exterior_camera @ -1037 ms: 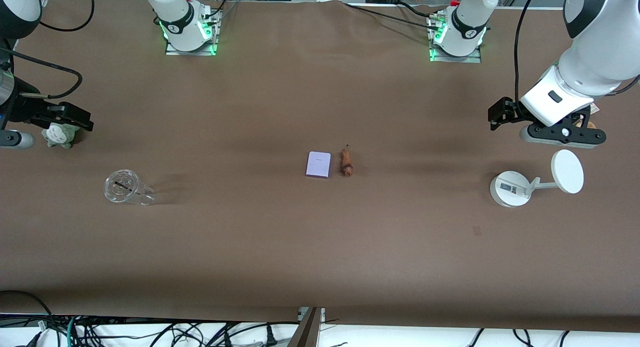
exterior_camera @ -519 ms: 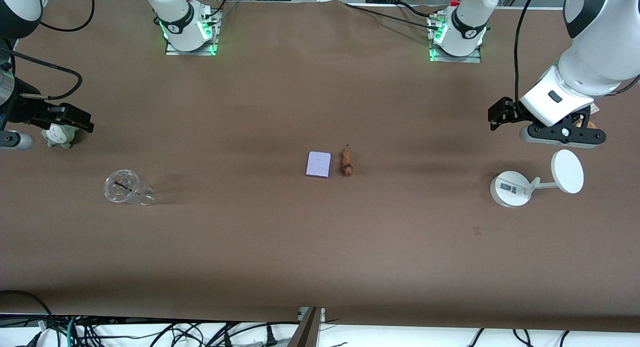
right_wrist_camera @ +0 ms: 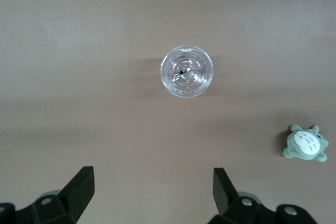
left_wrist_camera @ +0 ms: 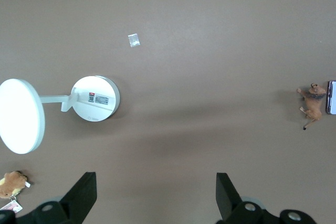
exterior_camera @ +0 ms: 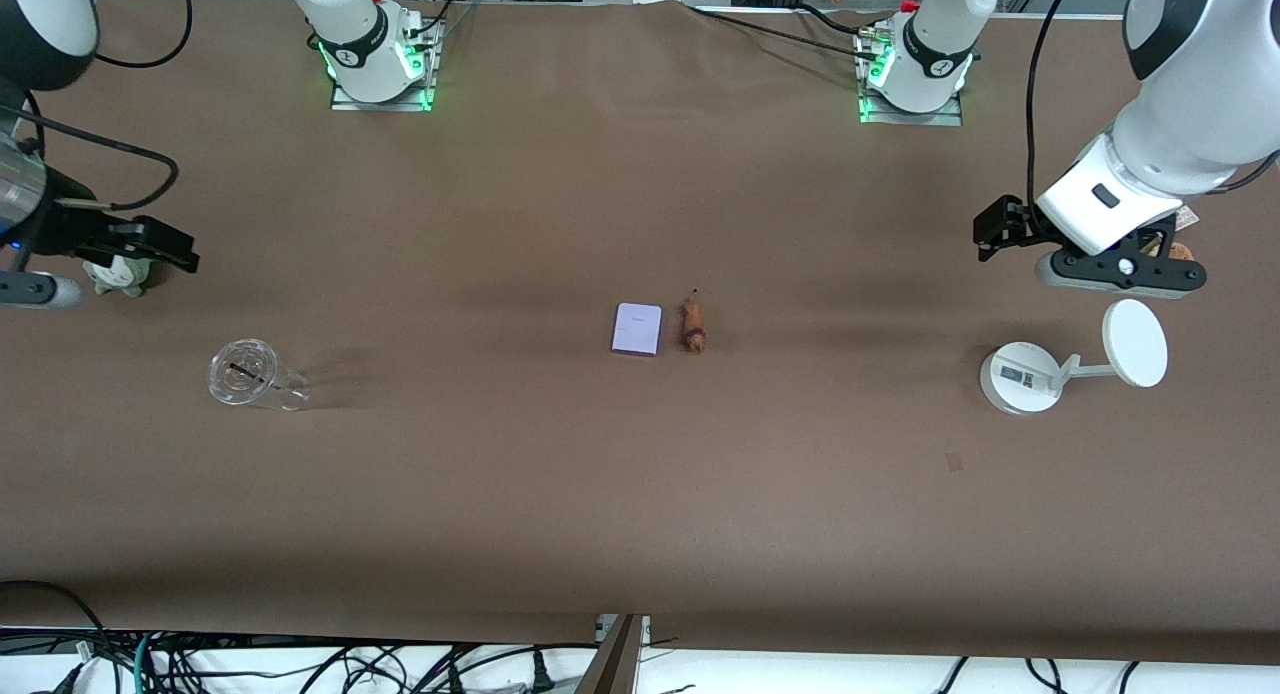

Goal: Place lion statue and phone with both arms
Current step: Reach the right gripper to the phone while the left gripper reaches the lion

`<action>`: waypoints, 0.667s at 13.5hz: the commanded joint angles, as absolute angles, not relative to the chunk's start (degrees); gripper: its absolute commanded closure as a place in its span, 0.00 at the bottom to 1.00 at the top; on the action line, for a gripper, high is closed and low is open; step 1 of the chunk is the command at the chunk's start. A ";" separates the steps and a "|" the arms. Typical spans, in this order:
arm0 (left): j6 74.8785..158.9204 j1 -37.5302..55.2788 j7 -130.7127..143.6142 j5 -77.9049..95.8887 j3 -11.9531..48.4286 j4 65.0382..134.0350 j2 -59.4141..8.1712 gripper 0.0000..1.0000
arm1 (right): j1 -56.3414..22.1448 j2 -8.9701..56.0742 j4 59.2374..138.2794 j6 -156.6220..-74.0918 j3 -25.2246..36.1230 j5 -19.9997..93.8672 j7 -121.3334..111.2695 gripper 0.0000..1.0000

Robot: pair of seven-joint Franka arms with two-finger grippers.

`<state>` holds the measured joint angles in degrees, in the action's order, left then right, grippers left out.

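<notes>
Surface: brown paper-covered table (exterior_camera: 560,494), robot bases along one long edge.
Phone: small flat lavender-white rectangular phone (exterior_camera: 637,329) at table centre, lying flat.
Lion: tiny reddish-brown lion statue (exterior_camera: 692,324) on its side just beside the phone, toward the left arm's end.
Left gripper (left_wrist_camera: 155,195): fingers spread wide, empty, over bare table near the white round stand with disc (exterior_camera: 1022,377).
Right gripper (right_wrist_camera: 152,192): spread wide, empty, near the clear glass cup (exterior_camera: 243,373) and grey-green plush toy (exterior_camera: 118,274).
</notes>
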<state>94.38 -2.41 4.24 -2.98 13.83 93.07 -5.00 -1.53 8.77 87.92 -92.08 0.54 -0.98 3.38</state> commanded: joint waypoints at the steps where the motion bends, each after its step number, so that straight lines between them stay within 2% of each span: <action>1: 93.78 -1.41 3.87 -1.58 15.03 92.20 -7.28 0.00 | -3.51 10.63 86.48 -92.20 0.26 -0.96 3.61 0.00; 5: 94.56 1.66 5.52 -1.32 15.73 91.94 -14.57 0.00 | -3.43 12.83 86.40 -93.69 0.35 -0.26 3.43 0.00; 9: 105.26 8.42 17.71 -1.41 15.73 91.49 -21.33 0.00 | -3.51 14.15 86.40 -94.48 0.44 -0.44 4.12 0.00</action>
